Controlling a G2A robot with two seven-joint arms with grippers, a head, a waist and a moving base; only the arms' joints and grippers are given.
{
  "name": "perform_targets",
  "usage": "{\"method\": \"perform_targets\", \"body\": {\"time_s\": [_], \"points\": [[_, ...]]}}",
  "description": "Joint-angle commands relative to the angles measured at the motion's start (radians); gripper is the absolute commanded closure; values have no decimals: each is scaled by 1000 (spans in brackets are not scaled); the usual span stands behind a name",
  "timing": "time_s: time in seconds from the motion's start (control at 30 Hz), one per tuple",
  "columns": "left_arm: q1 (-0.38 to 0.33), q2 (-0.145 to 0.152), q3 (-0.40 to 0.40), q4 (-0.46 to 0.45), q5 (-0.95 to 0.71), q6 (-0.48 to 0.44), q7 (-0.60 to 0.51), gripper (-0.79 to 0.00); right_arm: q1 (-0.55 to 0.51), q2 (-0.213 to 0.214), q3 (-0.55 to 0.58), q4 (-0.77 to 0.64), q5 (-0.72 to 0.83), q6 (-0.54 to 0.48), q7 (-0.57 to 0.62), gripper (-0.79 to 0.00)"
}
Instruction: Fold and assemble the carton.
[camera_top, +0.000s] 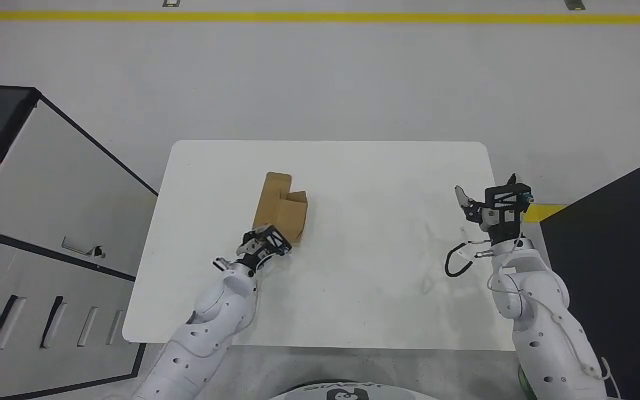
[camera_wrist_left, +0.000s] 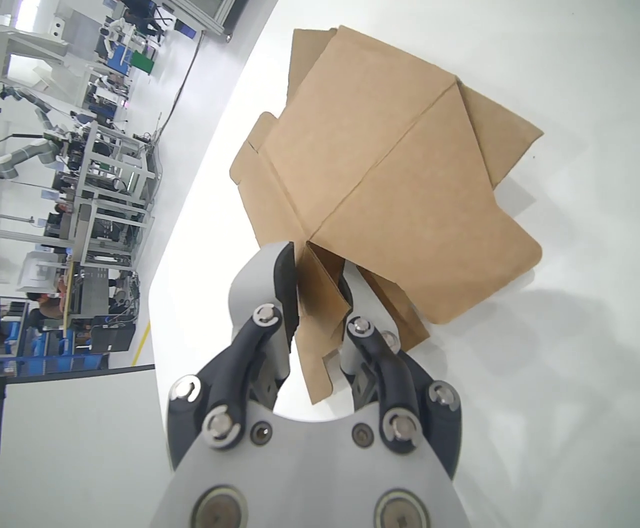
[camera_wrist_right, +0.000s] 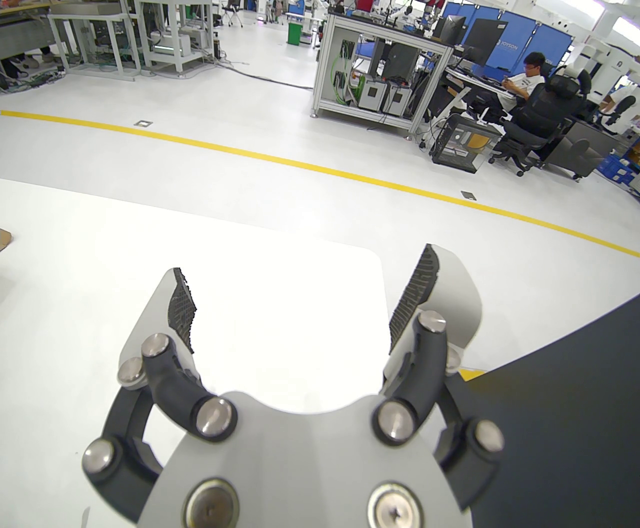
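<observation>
Near the table's (camera_top: 400, 300) front edge the left arm (camera_top: 225, 300) lies low, pointing forward, its left jaws closing on an end flap (camera_wrist_left: 320, 300) of the partly folded carton (camera_wrist_left: 390, 165). The carton lies in the table's left half, midway between front and back edges. This looks like an early fold; next that flap probably needs bending along its crease without dragging the panels. By the right edge, the right jaws stand released and empty, well apart from the carton.
</observation>
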Motion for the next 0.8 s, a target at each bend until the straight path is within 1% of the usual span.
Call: {"method": "perform_targets", "body": {"time_s": [0.0, 0.13, 0.27, 0.37, 0.47, 0.6, 0.7, 0.77], "points": [[-1, -3, -2, 0, -6, 33, -4, 0, 0, 0, 0, 0, 0, 0, 0, -785], [-1, -5, -10, -3, -11, 58, 5, 0, 0, 0, 0, 0, 0, 0, 0, -785], [5, -1, -26, -21, 1, 52, 30, 0, 0, 0, 0, 0, 0, 0, 0, -785], [21, 5, -48, -54, 10, 34, 77, 0, 0, 0, 0, 0, 0, 0, 0, -785], [43, 14, -74, -97, 30, -1, 124, 0, 0, 0, 0, 0, 0, 0, 0, -785], [76, 29, -110, -175, 55, -92, 178, 0, 0, 0, 0, 0, 0, 0, 0, -785], [103, 40, -142, -243, 82, -156, 198, 0, 0, 0, 0, 0, 0, 0, 0, -785], [124, 45, -162, -290, 93, -180, 203, 0, 0, 0, 0, 0, 0, 0, 0, -785]]}}
